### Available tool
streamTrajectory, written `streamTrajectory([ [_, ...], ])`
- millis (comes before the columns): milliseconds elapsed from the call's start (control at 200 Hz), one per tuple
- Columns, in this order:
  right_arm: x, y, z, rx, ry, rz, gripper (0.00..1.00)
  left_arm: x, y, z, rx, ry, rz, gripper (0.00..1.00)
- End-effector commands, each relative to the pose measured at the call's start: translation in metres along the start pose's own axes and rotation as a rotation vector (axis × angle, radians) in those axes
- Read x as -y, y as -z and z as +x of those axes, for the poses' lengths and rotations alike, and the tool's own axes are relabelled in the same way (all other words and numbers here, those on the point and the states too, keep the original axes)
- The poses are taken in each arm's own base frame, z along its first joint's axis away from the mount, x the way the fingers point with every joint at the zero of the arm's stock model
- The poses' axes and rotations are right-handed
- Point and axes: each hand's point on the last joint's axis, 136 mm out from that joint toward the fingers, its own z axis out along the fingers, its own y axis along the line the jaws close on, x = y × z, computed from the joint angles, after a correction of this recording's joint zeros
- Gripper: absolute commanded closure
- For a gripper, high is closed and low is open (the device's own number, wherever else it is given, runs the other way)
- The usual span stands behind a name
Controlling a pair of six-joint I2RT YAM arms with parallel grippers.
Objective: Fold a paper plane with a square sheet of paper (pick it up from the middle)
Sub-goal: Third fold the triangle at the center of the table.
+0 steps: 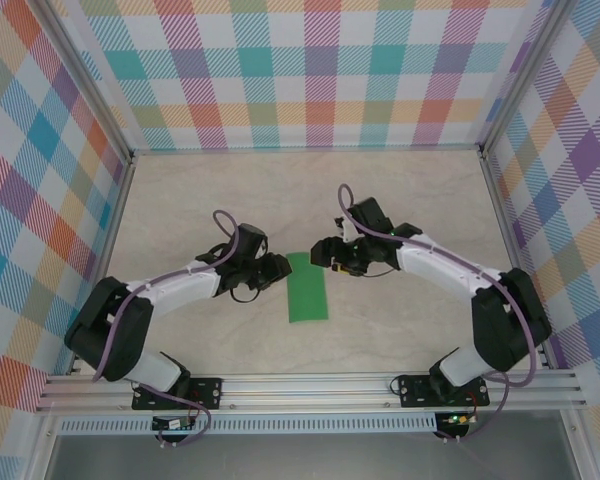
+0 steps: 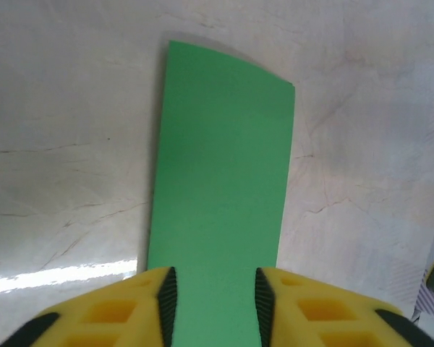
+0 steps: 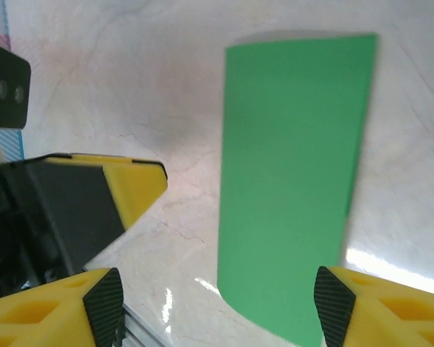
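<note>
Top external view: the sheet of paper [image 1: 307, 287], bright green and showing as a narrow oblong, lies flat near the middle of the surface [image 1: 400, 210], its long sides running from 12 to 6 o'clock. The left pincer [image 1: 278, 268] sits at the paper's 9 o'clock, right at its edge. The right pincer [image 1: 320, 252] is at about its 1 o'clock, by the top corner.

From the left wrist, the green strip [image 2: 220, 181] runs away towards 12 o'clock, with its near end passing between the left pincer's [image 2: 213, 289] black pads. The jaws stand narrow over it, the paper's edges tucked out of sight by the fingers. They do not pinch it.

From the right wrist, the right pincer [image 3: 218, 311] is spread wide and holds nothing, with the paper [image 3: 289, 181] lying on the surface beyond it.
</note>
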Motion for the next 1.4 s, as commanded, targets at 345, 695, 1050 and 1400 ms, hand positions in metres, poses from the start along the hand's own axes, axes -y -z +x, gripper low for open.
streamTrajectory([
  [345,0.037,-0.013,0.043,-0.055,-0.26,-0.001,0.28,-0.006,-0.04,-0.009,-0.015,0.03,-0.099,0.87],
  [695,0.051,-0.031,0.062,-0.128,-0.296,0.018,0.47,-0.03,-0.052,-0.005,-0.013,0.079,-0.178,0.88],
  [1050,0.062,-0.048,0.081,-0.193,-0.275,0.086,0.5,-0.048,-0.055,0.001,-0.031,0.103,-0.246,0.89],
  [1400,0.062,-0.056,0.093,-0.239,-0.231,0.112,0.54,-0.054,-0.057,0.004,-0.042,0.114,-0.267,0.89],
])
